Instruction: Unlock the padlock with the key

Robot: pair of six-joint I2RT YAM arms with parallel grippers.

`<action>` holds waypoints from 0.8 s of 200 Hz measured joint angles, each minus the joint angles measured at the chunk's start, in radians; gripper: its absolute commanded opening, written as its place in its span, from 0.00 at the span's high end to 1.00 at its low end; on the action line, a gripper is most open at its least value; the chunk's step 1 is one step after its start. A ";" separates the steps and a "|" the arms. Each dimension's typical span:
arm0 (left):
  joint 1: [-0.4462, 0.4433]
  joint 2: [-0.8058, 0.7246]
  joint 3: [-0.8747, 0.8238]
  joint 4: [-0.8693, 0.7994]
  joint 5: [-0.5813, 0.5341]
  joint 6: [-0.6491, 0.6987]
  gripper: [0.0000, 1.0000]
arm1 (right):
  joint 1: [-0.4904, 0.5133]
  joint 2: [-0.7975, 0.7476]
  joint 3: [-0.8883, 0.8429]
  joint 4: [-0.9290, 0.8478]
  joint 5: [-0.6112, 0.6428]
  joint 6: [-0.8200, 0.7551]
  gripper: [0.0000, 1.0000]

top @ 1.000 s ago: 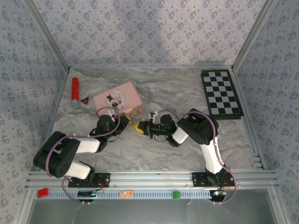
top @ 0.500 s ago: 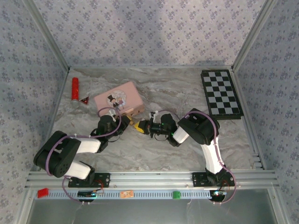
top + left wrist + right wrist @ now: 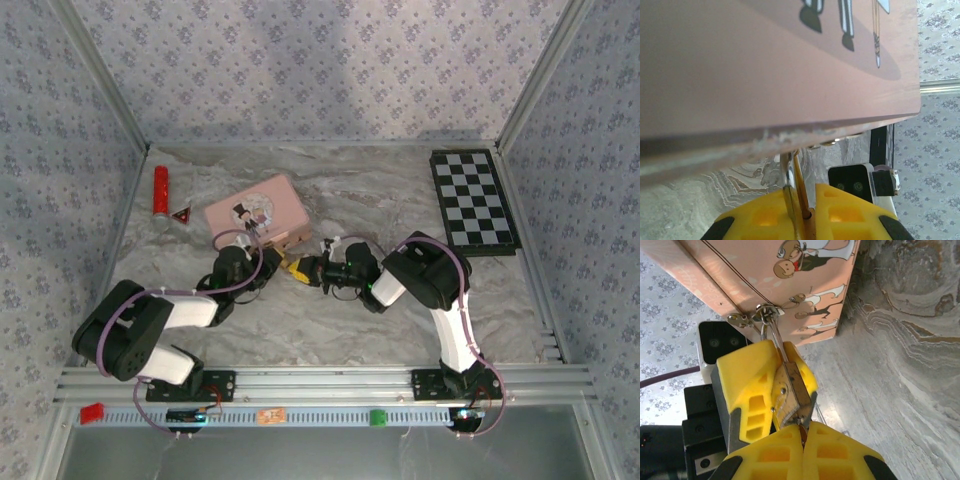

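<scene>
The small brass padlock [image 3: 790,387] hangs by its thin shackle [image 3: 774,335] from the hasp of the pink picture tin [image 3: 255,210]. My left gripper [image 3: 268,262] is shut on the padlock, and its yellow fingers [image 3: 747,375] clamp the padlock's body from both sides. In the left wrist view the shackle [image 3: 786,175] and a brass edge sit between the closed pads of the left gripper [image 3: 807,197], right under the tin [image 3: 765,65]. My right gripper [image 3: 802,432] is shut on the key [image 3: 803,426], whose tip touches the padlock's lower end.
A red cylinder [image 3: 160,188] and a small red triangle [image 3: 182,214] lie at the back left. A black-and-white chessboard [image 3: 473,200] lies at the back right. Patterned walls close in three sides of the marble-look table [image 3: 330,320].
The pink tin has shifted slightly towards the back right, and both grippers have crept the same way with the padlock and key held between them.
</scene>
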 measured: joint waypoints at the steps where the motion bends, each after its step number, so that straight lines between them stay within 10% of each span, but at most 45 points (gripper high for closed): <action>1: -0.001 0.000 0.000 0.000 0.000 0.000 1.00 | -0.001 0.000 0.000 -0.001 0.000 0.000 1.00; 160: -0.079 0.120 0.045 0.106 -0.132 -0.037 1.00 | -0.049 -0.041 -0.008 -0.086 -0.004 0.006 1.00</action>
